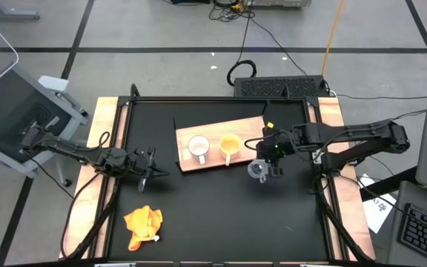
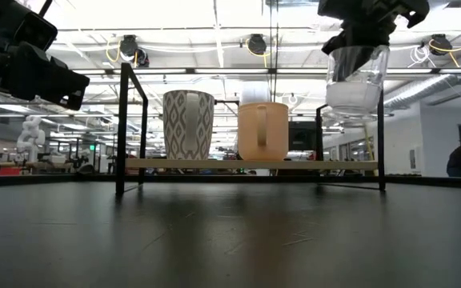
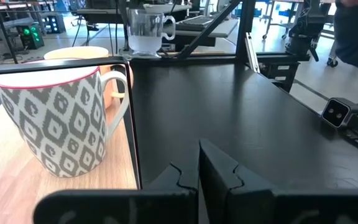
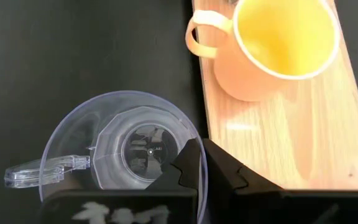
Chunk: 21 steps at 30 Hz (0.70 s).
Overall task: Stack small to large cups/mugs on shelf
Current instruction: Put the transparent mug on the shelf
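Right gripper (image 1: 270, 165) is clamped on the rim of the clear glass cup (image 1: 257, 171), holding it above the black tabletop just beside the shelf (image 1: 243, 127). White cup (image 1: 198, 147) and yellow-orange cup (image 1: 229, 144) stand side by side on the shelf. Left gripper (image 1: 153, 172), fingers together, waits over the table's left part.

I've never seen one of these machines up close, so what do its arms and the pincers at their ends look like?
Two slim, jointed arms in matt black reach in from opposite sides of the table, with dark cables trailing along them. The left gripper and the right gripper each end in two flat black fingers with notched, stepped inner edges. A small yellow spot shows near the right arm's wrist.
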Tool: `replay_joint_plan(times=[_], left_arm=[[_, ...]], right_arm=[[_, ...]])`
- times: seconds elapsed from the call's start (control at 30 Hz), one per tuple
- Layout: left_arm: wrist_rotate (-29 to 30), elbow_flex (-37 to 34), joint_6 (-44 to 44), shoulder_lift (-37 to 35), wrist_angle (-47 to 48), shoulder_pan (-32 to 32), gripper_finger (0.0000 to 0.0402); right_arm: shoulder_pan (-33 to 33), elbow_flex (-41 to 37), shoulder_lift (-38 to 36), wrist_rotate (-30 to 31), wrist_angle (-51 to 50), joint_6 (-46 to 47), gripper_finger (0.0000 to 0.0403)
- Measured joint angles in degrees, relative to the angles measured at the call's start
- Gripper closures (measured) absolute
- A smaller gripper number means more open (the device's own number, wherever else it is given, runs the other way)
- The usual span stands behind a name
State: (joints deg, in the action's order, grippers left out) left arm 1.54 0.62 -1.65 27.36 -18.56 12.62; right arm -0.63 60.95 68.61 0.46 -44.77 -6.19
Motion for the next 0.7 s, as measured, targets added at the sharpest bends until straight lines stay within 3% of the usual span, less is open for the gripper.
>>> replay_joint_plan(times=[0.7], left_arm=[[0.00, 0.00, -0.44, 0.02, -0.54, 0.00, 0.0392]], right_arm=[[-10.00, 4.41, 4.29, -1.64, -2.53, -20.13, 0.0403]])
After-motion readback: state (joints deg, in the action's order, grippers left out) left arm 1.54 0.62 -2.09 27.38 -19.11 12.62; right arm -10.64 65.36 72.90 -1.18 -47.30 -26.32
